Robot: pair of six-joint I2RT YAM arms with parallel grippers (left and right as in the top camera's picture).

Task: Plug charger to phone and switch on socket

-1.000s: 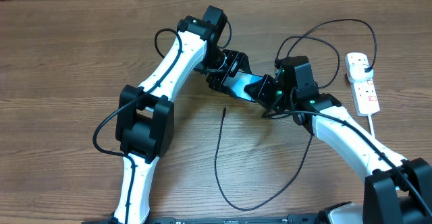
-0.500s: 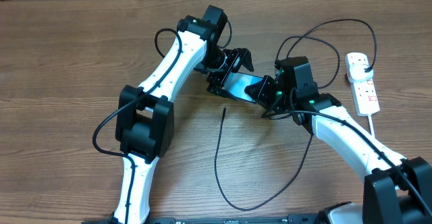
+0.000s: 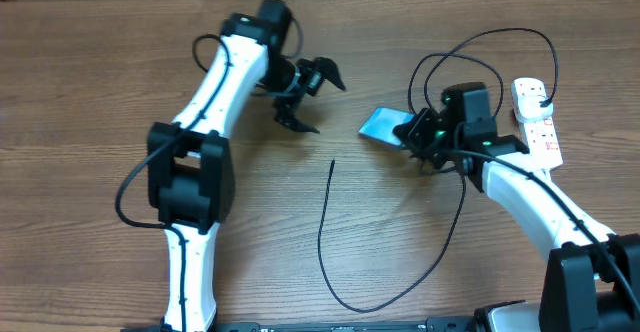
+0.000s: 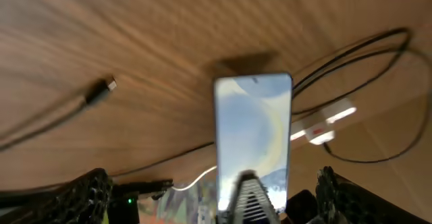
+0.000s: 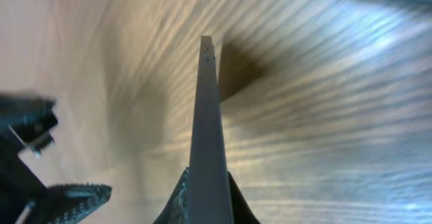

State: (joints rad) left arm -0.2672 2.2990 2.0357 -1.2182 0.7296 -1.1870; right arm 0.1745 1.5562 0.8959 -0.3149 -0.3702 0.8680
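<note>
Your right gripper (image 3: 412, 132) clamps the slim blue-screened phone (image 3: 380, 124) and your left gripper (image 3: 327, 107) gapes empty, while the thin black charger cable (image 3: 330, 177) lies unplugged and the white socket strip (image 3: 540, 130) sits untouched.

I'm looking at a brown wood-grain table (image 3: 80, 72). The charger (image 3: 320, 234) lies on it: the thin black cable starts at a tip near the middle, bends toward the near edge, then loops up to the far right. The white socket (image 3: 537, 124) lies by the right edge.
</note>
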